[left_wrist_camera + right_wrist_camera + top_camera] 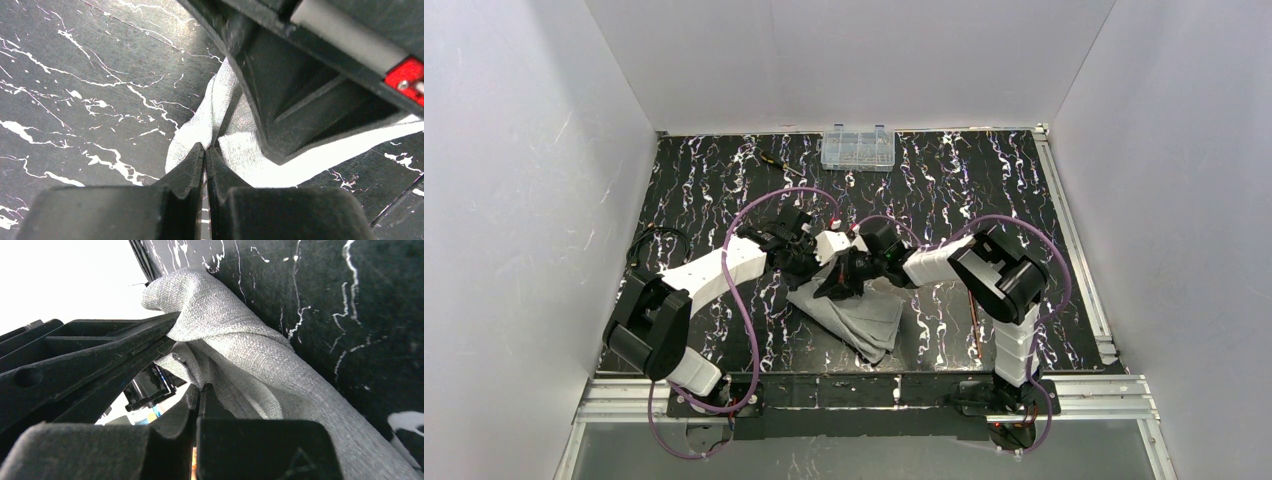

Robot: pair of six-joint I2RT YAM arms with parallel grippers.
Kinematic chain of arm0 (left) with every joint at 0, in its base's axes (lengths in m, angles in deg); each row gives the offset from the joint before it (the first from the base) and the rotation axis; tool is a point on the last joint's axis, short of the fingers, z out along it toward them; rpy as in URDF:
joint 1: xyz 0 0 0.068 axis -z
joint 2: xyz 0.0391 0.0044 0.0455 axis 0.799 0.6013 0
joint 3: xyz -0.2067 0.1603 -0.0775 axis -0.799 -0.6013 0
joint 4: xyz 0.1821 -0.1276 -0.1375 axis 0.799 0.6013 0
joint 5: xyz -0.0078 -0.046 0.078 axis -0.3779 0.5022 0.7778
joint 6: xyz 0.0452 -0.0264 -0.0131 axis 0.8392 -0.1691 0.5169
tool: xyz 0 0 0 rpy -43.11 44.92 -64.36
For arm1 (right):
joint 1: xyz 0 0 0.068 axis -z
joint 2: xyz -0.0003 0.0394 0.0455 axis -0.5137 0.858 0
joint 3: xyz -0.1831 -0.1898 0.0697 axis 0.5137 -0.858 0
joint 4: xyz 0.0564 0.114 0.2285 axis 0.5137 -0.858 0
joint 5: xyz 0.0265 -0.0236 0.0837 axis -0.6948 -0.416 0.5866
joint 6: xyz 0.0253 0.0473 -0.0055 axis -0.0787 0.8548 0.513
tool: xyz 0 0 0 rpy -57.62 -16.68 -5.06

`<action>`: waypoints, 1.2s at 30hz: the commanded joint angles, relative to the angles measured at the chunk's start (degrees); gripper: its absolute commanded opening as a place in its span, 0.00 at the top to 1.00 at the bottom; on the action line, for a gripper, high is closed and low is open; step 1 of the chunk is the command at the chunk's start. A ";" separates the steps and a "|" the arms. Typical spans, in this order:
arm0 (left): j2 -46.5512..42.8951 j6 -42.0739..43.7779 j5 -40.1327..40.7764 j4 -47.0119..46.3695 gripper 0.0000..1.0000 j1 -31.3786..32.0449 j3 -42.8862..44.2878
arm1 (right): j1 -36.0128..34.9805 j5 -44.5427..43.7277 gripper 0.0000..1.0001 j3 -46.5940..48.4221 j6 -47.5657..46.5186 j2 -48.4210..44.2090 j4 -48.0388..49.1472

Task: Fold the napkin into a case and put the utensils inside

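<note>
Black, white-veined tabletop [704, 200], boxed in by plain white walls [844, 60] on three sides. One napkin [856, 320] near centre, part-folded, long axis slanting from far left to near right. Left gripper [205, 150] and right gripper [198, 392], two in all, both pinched tight on its raised far end. Farthest back, one screwdriver [779, 162] and one clear compartment box [857, 147].

The napkin [240, 340] is coarse-woven matte grey cloth, the table [75, 60] glossy black marble-look
</note>
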 commanded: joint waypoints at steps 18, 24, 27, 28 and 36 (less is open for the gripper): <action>-1.76 0.77 -4.54 4.49 1.00 -0.14 2.83 | 0.50 -4.56 0.99 5.17 -7.69 2.62 -11.24; -2.07 0.76 -5.39 4.77 1.00 -0.14 2.95 | 0.25 -4.78 0.99 7.17 -7.64 1.81 -12.43; -2.06 0.95 -4.09 4.12 1.00 -0.14 2.58 | 0.25 -4.77 0.99 7.74 -7.60 1.11 -12.97; -2.07 1.17 -3.81 3.98 1.00 -0.14 2.28 | 0.28 -4.69 0.99 7.90 -7.45 0.89 -12.98; -2.00 2.42 -0.69 1.99 1.00 0.95 -0.62 | 0.07 -3.88 0.99 9.87 -7.43 0.89 -13.76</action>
